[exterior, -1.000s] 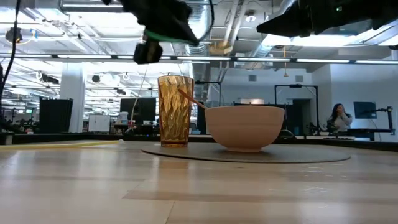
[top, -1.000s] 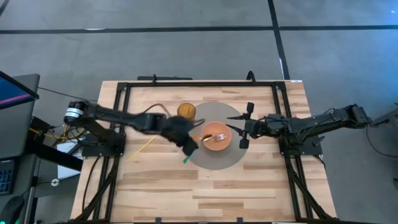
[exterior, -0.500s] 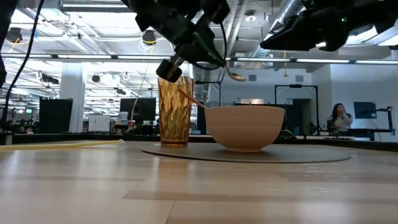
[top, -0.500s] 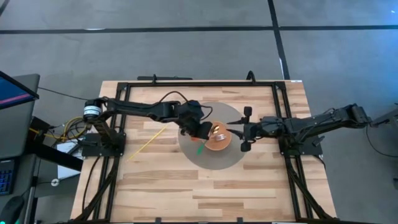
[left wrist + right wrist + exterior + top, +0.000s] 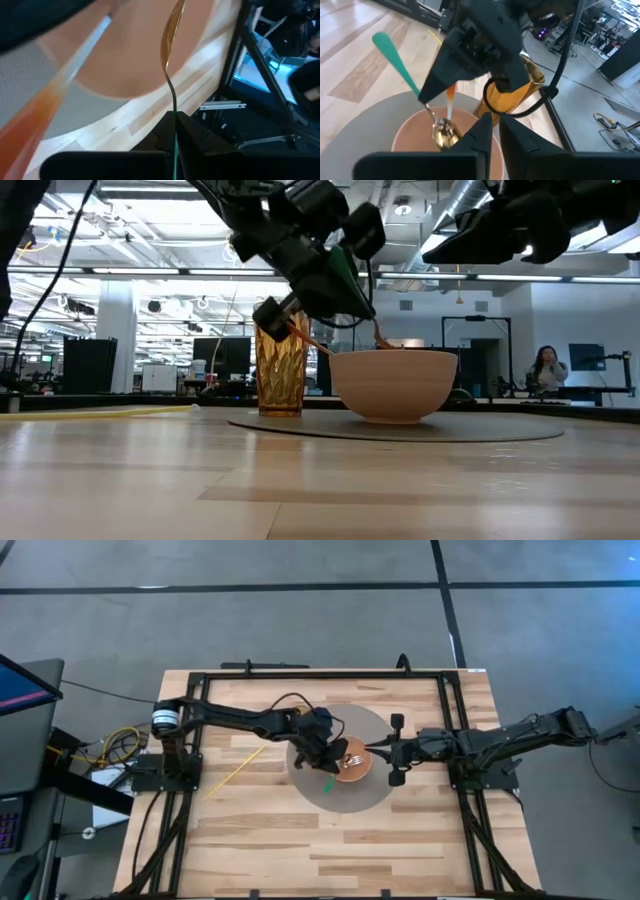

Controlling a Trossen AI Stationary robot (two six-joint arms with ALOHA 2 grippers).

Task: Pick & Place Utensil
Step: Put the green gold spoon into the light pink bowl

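Note:
A spoon with a teal handle (image 5: 387, 47) and a shiny metal bowl end (image 5: 445, 134) is in my left gripper (image 5: 426, 100), which is shut on it over the pink bowl (image 5: 352, 770). The spoon's metal end dips inside the pink bowl (image 5: 395, 385). An orange-handled utensil (image 5: 35, 122) lies in the same bowl, with its handle leaning over the rim. My right gripper (image 5: 378, 749) waits shut just right of the bowl, pointing at it. My left gripper pinches the spoon between its two fingers where the teal handle meets the thin metal stem (image 5: 174, 117). The fingers slant down from the table's left and lie across the handle. The spoon is tilted: its metal end (image 5: 170, 35) points down into the bowl and its teal end (image 5: 328, 783) sticks out behind.
The bowl sits on a round grey mat (image 5: 335, 798). An amber glass (image 5: 280, 360) stands on the mat at the bowl's far left, under the left arm. A thin yellow stick (image 5: 230, 775) lies on the wood to the left. Black frame rails edge the table.
My left gripper has swung from the mat's near left part toward the far right, over the bowl, then come down. The spoon has turned with it, and its metal end has sunk from above the rim into the bowl. The right gripper has closed.

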